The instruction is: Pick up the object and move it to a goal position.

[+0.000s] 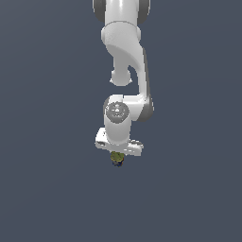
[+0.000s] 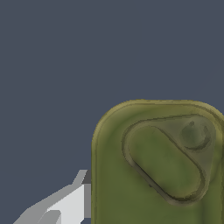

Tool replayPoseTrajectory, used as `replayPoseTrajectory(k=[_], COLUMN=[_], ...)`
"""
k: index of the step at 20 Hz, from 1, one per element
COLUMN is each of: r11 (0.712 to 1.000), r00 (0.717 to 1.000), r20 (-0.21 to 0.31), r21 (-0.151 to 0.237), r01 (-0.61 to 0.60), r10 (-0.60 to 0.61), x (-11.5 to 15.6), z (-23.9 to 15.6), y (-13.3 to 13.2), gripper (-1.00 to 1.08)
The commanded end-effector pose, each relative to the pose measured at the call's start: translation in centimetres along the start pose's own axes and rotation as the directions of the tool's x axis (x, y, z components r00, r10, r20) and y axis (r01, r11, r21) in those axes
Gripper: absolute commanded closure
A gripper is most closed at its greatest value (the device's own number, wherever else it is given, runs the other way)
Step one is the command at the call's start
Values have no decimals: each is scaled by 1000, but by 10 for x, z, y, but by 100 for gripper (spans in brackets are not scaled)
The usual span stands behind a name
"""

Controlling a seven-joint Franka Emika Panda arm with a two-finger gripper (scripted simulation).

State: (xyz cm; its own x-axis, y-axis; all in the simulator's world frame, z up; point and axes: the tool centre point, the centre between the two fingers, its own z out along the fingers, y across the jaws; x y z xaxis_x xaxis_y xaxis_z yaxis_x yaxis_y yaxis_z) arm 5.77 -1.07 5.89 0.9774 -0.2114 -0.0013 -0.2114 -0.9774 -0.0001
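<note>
The olive-green object [image 1: 117,159] hangs just under the white hand of my gripper [image 1: 117,155] in the exterior view, low of centre, with a dark tip at its lower end. In the wrist view the object [image 2: 162,166] is very near the camera and fills much of the picture; it shows a rounded body with an oval recess and a small round dimple. One white-grey finger [image 2: 70,203] lies against the object's side. The other finger is hidden behind the object. The jaws stand closed on the object.
The white arm [image 1: 126,56] reaches down from the top of the exterior view. Everything around is a plain dark blue-grey ground [image 1: 47,189]. No goal marker shows in either view.
</note>
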Motion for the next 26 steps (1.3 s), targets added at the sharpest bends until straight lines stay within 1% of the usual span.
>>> replayPoseTrajectory(k=[1,8,12,16,26], r11=[1000,1000,1000,1000,1000], r00=[1000,1000,1000,1000,1000], r20=[-1,0,0,0,-1], r21=[0,0,0,0,0], r01=[-1,0,0,0,-1], r10=[1,0,0,0,1], x=[1,0,2,8,27], z=[0,0,-2,-6,-22], y=[0,0,-7,-23,-76], gripper=[108,108,108,108,108])
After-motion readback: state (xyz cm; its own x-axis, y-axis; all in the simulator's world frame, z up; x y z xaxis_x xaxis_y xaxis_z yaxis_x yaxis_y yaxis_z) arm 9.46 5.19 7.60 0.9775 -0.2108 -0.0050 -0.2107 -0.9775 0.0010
